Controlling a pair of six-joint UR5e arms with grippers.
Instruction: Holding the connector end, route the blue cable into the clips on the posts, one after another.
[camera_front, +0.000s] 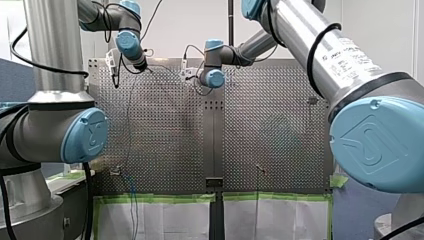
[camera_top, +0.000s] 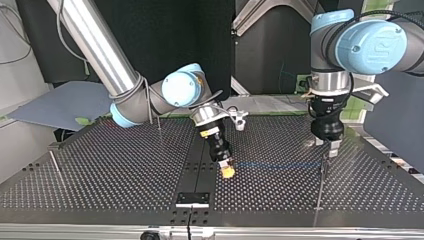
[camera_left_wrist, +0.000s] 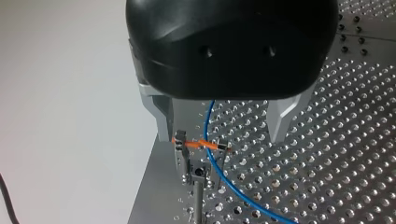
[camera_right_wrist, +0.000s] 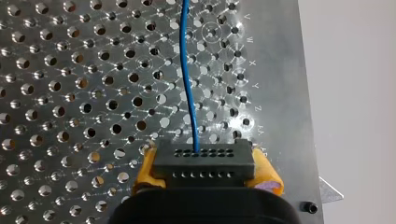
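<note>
Read across the top view from its left: an outer post (camera_top: 53, 162) and a farther post (camera_top: 159, 125) are stood on the perforated tabletop (camera_top: 125, 170), well apart from the work. Near the middle, the right hand (camera_top: 227, 170) is lowered close to the tabletop. Its yellow pads are clamped on the black connector (camera_right_wrist: 204, 161), as is shown plainly in the right wrist view. From the connector the blue cable (camera_top: 275, 164) is stretched low and nearly straight toward the view's right, its long axis laid across the tabletop. At that end the left hand (camera_left_wrist: 219, 133) is held over a clipped post (camera_left_wrist: 198, 200), its metal fingers spread wide with nothing gripped between them. In the left wrist view the cable is seen crossing the orange-marked clip (camera_left_wrist: 201, 143) between those fingers, though whether it is fully seated cannot be told. The connector end is carried by the right arm alone. The two posts at the view's left are judged to lie opposite the cable's run and nearer the right hand, so the coming move is expected to be led from there
</note>
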